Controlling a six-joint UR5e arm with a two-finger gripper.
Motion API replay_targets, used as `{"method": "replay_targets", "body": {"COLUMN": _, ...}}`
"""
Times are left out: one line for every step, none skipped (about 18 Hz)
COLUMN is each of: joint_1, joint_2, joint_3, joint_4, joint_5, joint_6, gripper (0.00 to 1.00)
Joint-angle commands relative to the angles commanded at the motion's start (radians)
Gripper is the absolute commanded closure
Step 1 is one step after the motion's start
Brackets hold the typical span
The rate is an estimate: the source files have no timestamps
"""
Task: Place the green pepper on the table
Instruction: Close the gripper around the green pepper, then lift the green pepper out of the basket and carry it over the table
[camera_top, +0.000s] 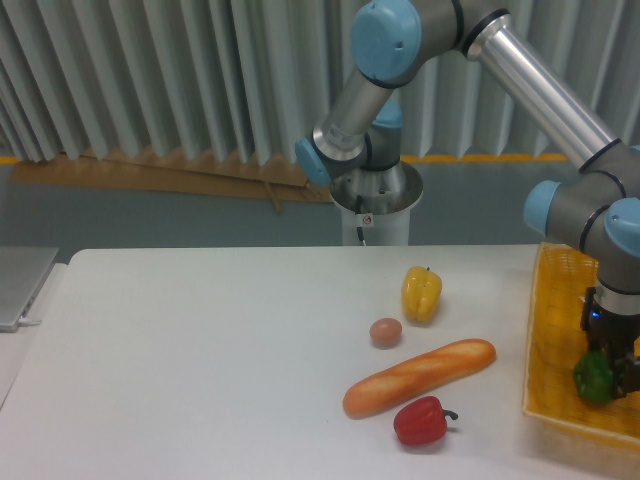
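In yellow basket (550, 345): glossy dark-green pepper (592, 378), beneath gripper jaws.

The large flat white table (200, 360) carries a yellow bell pepper (421, 294), brown egg (386, 332), baguette (420, 376), red bell pepper (421, 422), and, at its right edge, a yellow wicker basket tray (550, 350).

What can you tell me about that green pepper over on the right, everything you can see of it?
The green pepper is a dark, glossy, lumpy bell pepper, roughly the size of the red and yellow ones. It sits inside the yellow wicker basket at the table's right edge, not on the white table itself. The gripper is above it, its dark fingers covering part of it from view; whether they are squeezing it cannot be made out. No stem shows from this view.
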Motion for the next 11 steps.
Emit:
{"method": "replay_targets", "body": {"joint_1": 0.000, "joint_2": 0.000, "joint_3": 0.000, "joint_4": 0.000, "joint_5": 0.000, "joint_6": 0.000, "gripper": 0.45}}
{"method": "replay_targets", "body": {"joint_1": 0.000, "joint_2": 0.000, "joint_3": 0.000, "joint_4": 0.000, "joint_5": 0.000, "joint_6": 0.000, "gripper": 0.49}}
{"method": "replay_targets", "body": {"joint_1": 0.000, "joint_2": 0.002, "joint_3": 0.000, "joint_4": 0.000, "joint_5": 0.000, "joint_6": 0.000, "gripper": 0.49}}
{"method": "replay_targets", "body": {"joint_1": 0.000, "joint_2": 0.003, "joint_3": -0.002, "joint_4": 0.000, "joint_5": 0.000, "joint_6": 0.000, "gripper": 0.49}}
{"method": "replay_targets", "body": {"joint_1": 0.000, "joint_2": 0.005, "joint_3": -0.003, "joint_4": -0.002, "joint_5": 0.000, "joint_6": -0.003, "gripper": 0.49}}
{"method": "replay_targets", "body": {"joint_1": -0.002, "joint_2": 0.009, "joint_3": -0.005, "joint_4": -0.003, "joint_5": 0.000, "joint_6": -0.003, "gripper": 0.49}}
{"method": "replay_targets", "body": {"joint_1": -0.002, "joint_2": 0.011, "joint_3": -0.005, "joint_4": -0.003, "joint_5": -0.002, "joint_6": 0.000, "gripper": 0.49}}
{"method": "replay_targets", "body": {"joint_1": -0.002, "joint_2": 0.015, "joint_3": -0.005, "joint_4": -0.008, "joint_5": -0.003, "joint_6": 0.000, "gripper": 0.49}}
{"method": "replay_targets", "body": {"joint_1": -0.003, "joint_2": 0.024, "joint_3": -0.009, "joint_4": -0.009, "joint_5": -0.003, "joint_6": 0.000, "gripper": 0.49}}
{"method": "replay_targets", "body": {"joint_1": -0.011, "joint_2": 0.029, "joint_3": -0.015, "joint_4": -0.011, "joint_5": 0.000, "joint_6": -0.002, "gripper": 0.49}}
{"method": "replay_targets", "body": {"joint_1": -0.023, "joint_2": 0.044, "joint_3": -0.027, "joint_4": -0.012, "joint_5": 0.003, "joint_6": -0.003, "gripper": 0.49}}
